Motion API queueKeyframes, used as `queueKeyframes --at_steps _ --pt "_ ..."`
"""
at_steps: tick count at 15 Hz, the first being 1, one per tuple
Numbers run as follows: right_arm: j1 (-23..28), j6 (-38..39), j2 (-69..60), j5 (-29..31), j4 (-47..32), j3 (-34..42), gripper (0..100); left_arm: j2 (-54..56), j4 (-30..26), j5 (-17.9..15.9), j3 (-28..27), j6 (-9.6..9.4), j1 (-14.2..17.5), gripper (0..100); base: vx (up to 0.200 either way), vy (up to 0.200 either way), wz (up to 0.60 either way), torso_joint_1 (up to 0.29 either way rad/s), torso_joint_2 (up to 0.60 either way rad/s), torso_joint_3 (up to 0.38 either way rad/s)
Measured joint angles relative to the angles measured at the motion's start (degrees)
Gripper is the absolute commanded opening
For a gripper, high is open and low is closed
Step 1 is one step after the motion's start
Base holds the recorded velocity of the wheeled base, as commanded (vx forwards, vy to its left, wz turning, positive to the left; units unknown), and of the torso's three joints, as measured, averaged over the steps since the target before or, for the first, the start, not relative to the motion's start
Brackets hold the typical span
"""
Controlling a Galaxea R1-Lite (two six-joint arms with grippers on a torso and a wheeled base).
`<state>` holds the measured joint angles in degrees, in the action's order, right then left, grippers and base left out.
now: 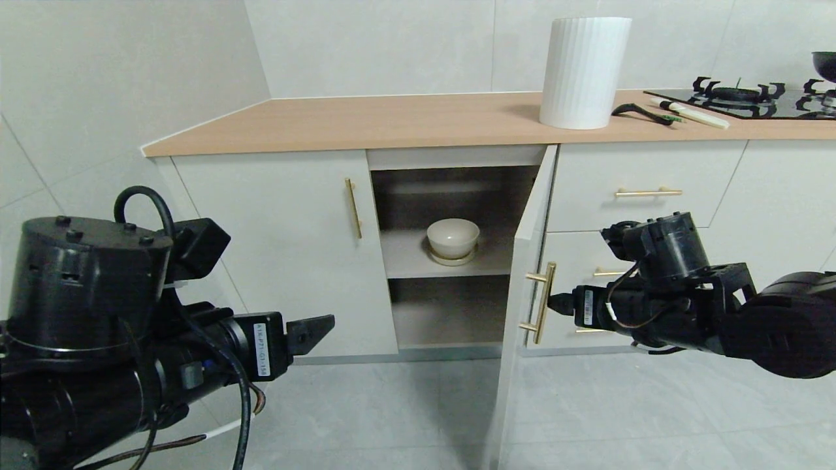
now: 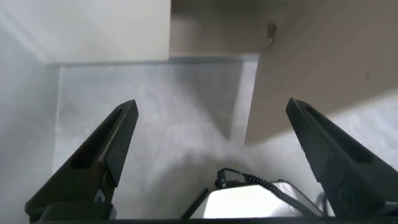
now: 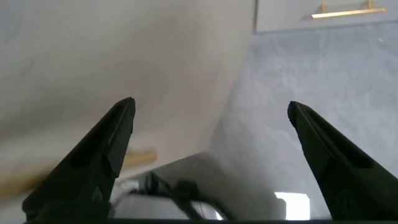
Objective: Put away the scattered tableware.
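Note:
A white bowl (image 1: 452,236) stands on a pale plate (image 1: 450,260) on the middle shelf of the open cabinet (image 1: 444,196). The cabinet door (image 1: 522,294) is swung out toward me, its gold handle (image 1: 541,303) facing right. My right gripper (image 1: 556,304) (image 3: 211,106) is open and empty, its tip right beside that handle on the door's outer face. Low at the left, my left gripper (image 1: 321,328) (image 2: 211,109) hangs open and empty over the floor, in front of the shut left door.
On the wooden countertop (image 1: 366,121) stand a tall white ribbed container (image 1: 583,72) and some utensils (image 1: 679,114) next to a gas hob (image 1: 751,98). Drawers with gold handles (image 1: 648,192) lie right of the open door. Grey tiled floor (image 1: 588,418) spreads below.

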<state>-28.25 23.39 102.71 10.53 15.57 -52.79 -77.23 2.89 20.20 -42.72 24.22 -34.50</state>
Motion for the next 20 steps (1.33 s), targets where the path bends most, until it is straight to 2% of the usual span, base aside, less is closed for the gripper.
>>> queueKeyframes --at_steps 5,7,15,20 --pt "-0.3 -1.17 4.07 -1.45 7.14 -1.6 100 -0.02 0.11 0.33 -0.11 -0.15 0.22 100 0.0 0.0 0.0 0.0 0.0 0.0" --pt "-0.3 -1.97 6.19 -1.89 7.34 -3.96 100 0.0 1.18 0.35 -0.11 -0.66 0.35 100 0.0 0.0 0.0 0.0 0.0 0.0" --pt "-0.33 -9.3 11.93 -10.86 6.77 -13.36 100 0.46 1.51 2.11 -0.06 -1.4 0.4 100 0.0 0.0 0.0 0.0 0.0 0.0" --pt "-0.3 -10.2 14.36 -11.62 7.36 -15.96 100 0.35 1.51 2.35 -0.11 -1.4 0.44 100 0.0 0.0 0.0 0.0 0.0 0.0"
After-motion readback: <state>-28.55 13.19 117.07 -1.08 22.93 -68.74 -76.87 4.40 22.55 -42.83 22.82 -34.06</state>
